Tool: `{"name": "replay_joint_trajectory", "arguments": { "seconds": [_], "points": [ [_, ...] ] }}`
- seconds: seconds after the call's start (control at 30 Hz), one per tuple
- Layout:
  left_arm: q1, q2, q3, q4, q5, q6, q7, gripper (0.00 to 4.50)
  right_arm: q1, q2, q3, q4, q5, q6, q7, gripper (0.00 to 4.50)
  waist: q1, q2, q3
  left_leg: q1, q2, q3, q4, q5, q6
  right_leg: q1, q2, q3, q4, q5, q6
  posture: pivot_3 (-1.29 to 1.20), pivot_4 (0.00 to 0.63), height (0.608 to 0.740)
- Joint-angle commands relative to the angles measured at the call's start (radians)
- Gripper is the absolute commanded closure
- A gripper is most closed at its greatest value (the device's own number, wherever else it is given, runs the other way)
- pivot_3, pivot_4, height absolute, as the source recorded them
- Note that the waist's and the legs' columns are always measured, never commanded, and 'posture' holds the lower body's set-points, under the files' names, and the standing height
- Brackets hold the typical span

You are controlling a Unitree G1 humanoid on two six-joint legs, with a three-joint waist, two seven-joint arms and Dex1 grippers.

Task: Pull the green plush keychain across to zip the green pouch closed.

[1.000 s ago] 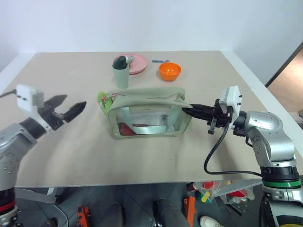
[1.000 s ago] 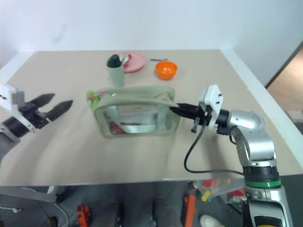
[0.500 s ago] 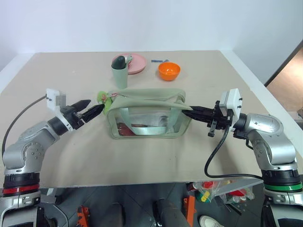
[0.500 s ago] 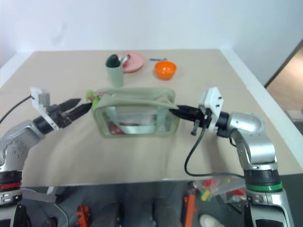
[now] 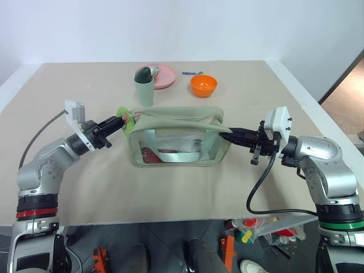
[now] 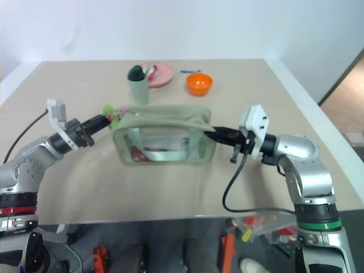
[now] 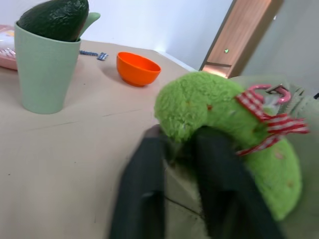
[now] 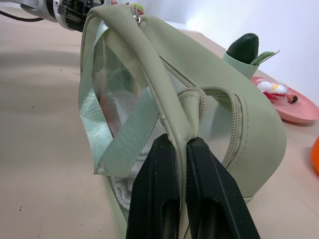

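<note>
We see the green pouch [image 5: 176, 136] standing upright near the middle of the tan table [image 5: 170, 187], its clear side panel facing us and its strap handle hanging against that panel. At the pouch's left end, level with its top edge, sits the green plush keychain [image 7: 224, 134], a fuzzy bright-green two-lobed figure tied with a red-and-white checked ribbon. Our left gripper [image 5: 116, 123] reaches in from the left, and in the left wrist view its two black fingers [image 7: 144, 189] are pressed together onto the near rim of the plush, so we read it as clamped on the keychain. Our right gripper [image 8: 180, 164] comes in level from the right, and its fingers are pinched tight on the fabric tab at the pouch's right end, where the zipper track curves down. The zipper along the top looks partly open at the right end, though we cannot tell exactly how far. Beyond the pouch, toward the far side of the table, a sage-green cup [image 5: 145, 90] holds a dark avocado; just behind it lies a pink plate [image 5: 164, 75], and to the right of that stands an orange bowl [image 5: 203, 85]. A small blue item [image 5: 192, 73] lies near the far edge.
</note>
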Motion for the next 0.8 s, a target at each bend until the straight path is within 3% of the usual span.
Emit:
{"name": "replay_joint_trajectory", "arguments": {
  "seconds": [0.03, 0.23, 0.43, 0.63, 0.8],
  "points": [
    [-0.025, 0.013, 0.039, -0.079, -0.043, 0.015, -0.006, 4.47, -0.028, -0.019, -0.004, -0.03, 0.002, -0.001, -0.005, 4.5, 0.0, 0.0, 0.0, 0.0, 0.0, 0.0, 0.0, 0.0, 0.0, 0.0, 0.0, 0.0, 0.0, 0.0, 0.0, 0.0, 0.15, 0.74],
    [-0.133, 0.051, 0.05, -0.242, -0.131, 0.101, 0.045, 4.47, -0.039, -0.032, -0.001, -0.023, -0.003, 0.01, -0.007, 4.5, 0.001, -0.001, 0.001, -0.002, 0.0, -0.001, 0.001, 0.0, 0.0, -0.001, 0.0, -0.001, 0.0, 0.0, 0.0, 0.0, 0.15, 0.74],
    [-0.261, -0.005, -0.052, -0.284, -0.117, 0.111, 0.057, 4.47, -0.054, -0.033, 0.01, -0.016, -0.012, 0.014, -0.01, 4.5, 0.001, -0.001, 0.001, 0.0, -0.001, -0.001, 0.001, 0.0, 0.0, 0.001, -0.001, 0.0, 0.0, 0.0, 0.001, 0.0, 0.15, 0.74],
    [-0.316, -0.092, -0.194, -0.231, -0.004, 0.041, 0.026, 4.47, -0.059, -0.03, 0.016, -0.026, -0.018, 0.02, -0.023, 4.5, 0.0, -0.001, 0.001, -0.001, -0.001, -0.001, 0.001, 0.0, 0.0, 0.001, 0.0, 0.0, 0.0, 0.0, 0.001, 0.0, 0.15, 0.74],
    [-0.34, -0.085, -0.299, -0.181, 0.094, 0.03, -0.049, 4.47, -0.036, -0.036, 0.007, -0.04, -0.019, 0.012, -0.028, 4.5, 0.0, -0.001, 0.001, -0.001, -0.001, -0.001, 0.001, 0.0, 0.0, 0.0, 0.0, 0.0, 0.0, 0.0, 0.001, 0.0, 0.15, 0.74]
  ]
}}
